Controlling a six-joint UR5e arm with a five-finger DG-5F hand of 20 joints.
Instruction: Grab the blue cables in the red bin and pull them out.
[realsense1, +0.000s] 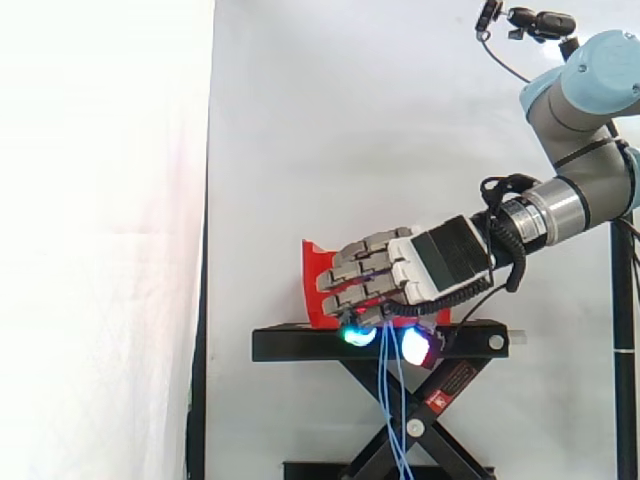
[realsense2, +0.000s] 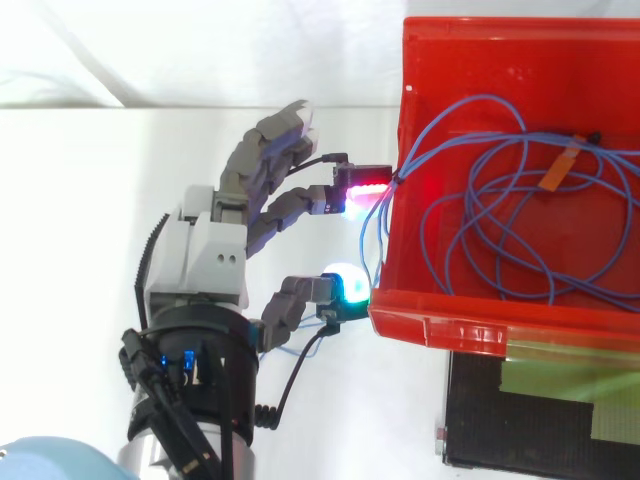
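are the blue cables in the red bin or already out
Mostly in: the blue cables lie coiled inside the red bin; a few strands hang over its wall past the black stand.

One bin (realsense2: 450, 325), one stand (realsense1: 300, 345), several cables (realsense2: 478, 215)

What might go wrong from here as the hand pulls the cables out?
1. Most of the cables lie in tangled loops in the bin; pulling may knot them and drag or tip the bin.
2. Strands hang past the stand by its scissor legs and could snag there.
3. The hand sits close to the bin wall and may knock it.
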